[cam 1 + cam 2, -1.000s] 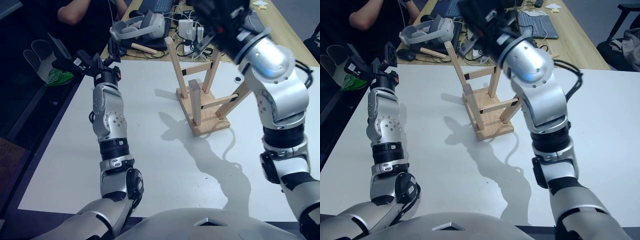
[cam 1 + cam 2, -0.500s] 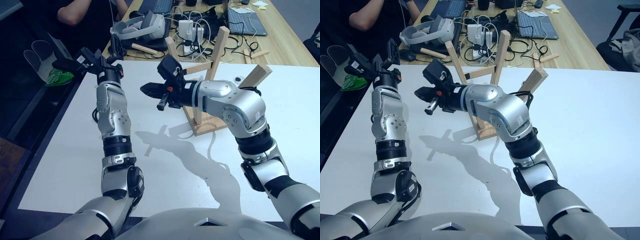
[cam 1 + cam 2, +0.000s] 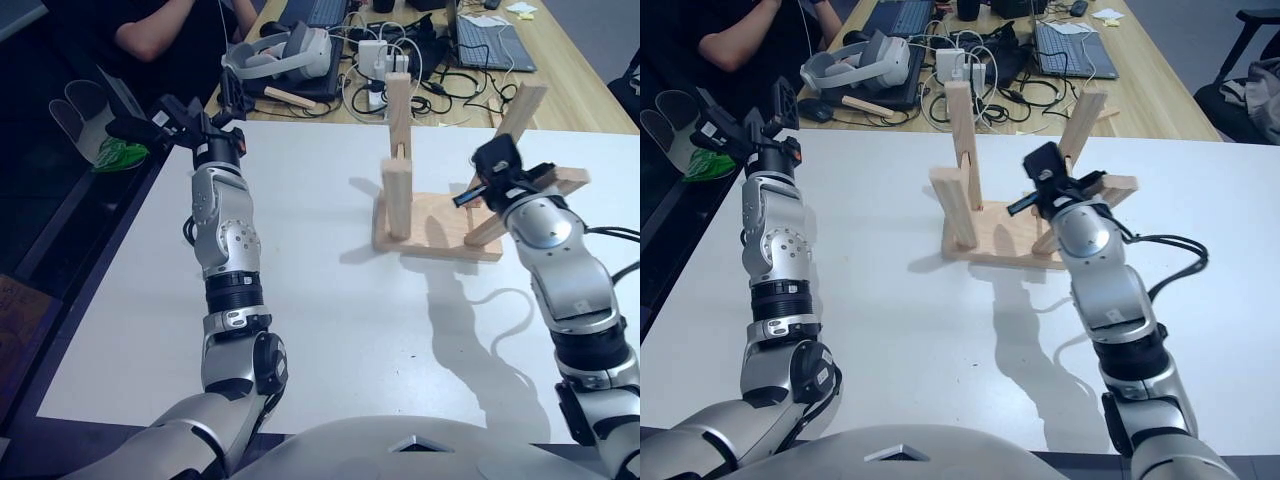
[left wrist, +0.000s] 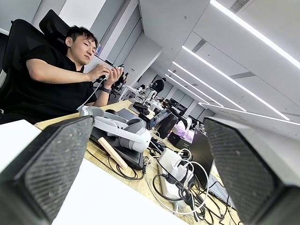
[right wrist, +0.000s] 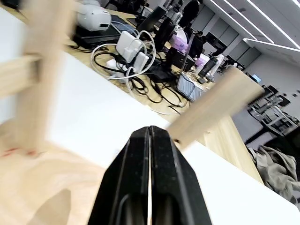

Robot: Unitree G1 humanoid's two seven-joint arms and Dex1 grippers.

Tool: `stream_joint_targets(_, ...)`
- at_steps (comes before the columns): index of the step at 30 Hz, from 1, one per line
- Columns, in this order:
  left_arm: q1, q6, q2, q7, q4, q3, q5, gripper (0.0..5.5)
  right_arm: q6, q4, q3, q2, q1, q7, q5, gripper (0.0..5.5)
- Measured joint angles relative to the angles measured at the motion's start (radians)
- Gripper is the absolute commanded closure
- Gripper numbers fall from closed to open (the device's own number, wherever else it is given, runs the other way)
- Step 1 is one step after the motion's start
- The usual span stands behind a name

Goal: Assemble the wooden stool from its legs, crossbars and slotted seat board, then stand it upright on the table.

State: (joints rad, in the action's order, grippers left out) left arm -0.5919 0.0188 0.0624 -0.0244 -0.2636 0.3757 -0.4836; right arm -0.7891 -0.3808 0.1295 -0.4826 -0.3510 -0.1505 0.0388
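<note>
Stool point(image 3: 437, 228) turned; right gripper point(image 3: 464, 199) swung right.

No legible text, no readable labels or numbers

White headset point(image 3: 283, 50), laptop point(image 3: 491, 44), white chargers point(image 3: 380, 62), wooden desk point(image 3: 575, 92)
</note>
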Motion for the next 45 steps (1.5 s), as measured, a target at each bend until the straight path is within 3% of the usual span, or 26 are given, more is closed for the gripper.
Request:
stream_joint_targets(3,0.012,0.018,0.006,0.020,0.028,-0.004,0.010,1.19,0.207,-0.017,-0.098,0.064,-0.021,-0.083,-0.133,5.50)
stream_joint_targets(7,0.051,0.114,0.027,0.080,0.128,-0.061,0.105,1.19,0.294,-0.084,-0.216,0.122,-0.272,-0.065,-0.232,5.50)
stream_joint_targets(9,0.103,0.250,0.067,0.085,0.246,-0.182,0.201,1.59,0.309,-0.027,-0.274,0.073,-0.454,-0.011,-0.196,5.50)
stream_joint_targets(11,0.149,0.397,0.103,0.054,0.348,-0.288,0.235,1.83,0.358,0.057,-0.338,-0.021,-0.507,0.017,-0.134,5.50)
stream_joint_targets(16,0.297,0.879,0.198,-0.097,0.594,-0.532,0.167,2.51,0.593,0.462,-0.535,-0.214,-0.252,0.084,0.002,5.50)
stream_joint_targets(19,0.334,1.002,0.249,-0.108,0.658,-0.586,0.179,3.10,0.691,0.629,-0.603,-0.221,-0.013,0.092,0.010,5.50)
stream_joint_targets(22,0.359,1.056,0.260,-0.149,0.684,-0.631,0.177,3.61,0.764,0.690,-0.560,-0.190,0.193,-0.020,-0.001,5.50)
stream_joint_targets(26,0.415,1.028,0.237,-0.177,0.609,-0.661,0.181,4.18,0.763,0.765,-0.418,-0.097,0.344,-0.217,-0.043,5.50)
stream_joint_targets(34,0.430,0.921,0.198,-0.232,0.479,-0.750,0.228,5.43,0.863,0.939,-0.254,-0.079,0.244,-0.368,-0.030,5.50)
stream_joint_targets(39,0.418,0.890,0.163,-0.235,0.439,-0.757,0.253,5.47,0.900,1.052,-0.210,-0.089,0.155,-0.428,-0.029,5.50)
stream_joint_targets(45,0.420,0.893,0.143,-0.228,0.432,-0.737,0.259,5.47,0.868,1.021,-0.189,-0.105,0.156,-0.589,-0.096,5.50)
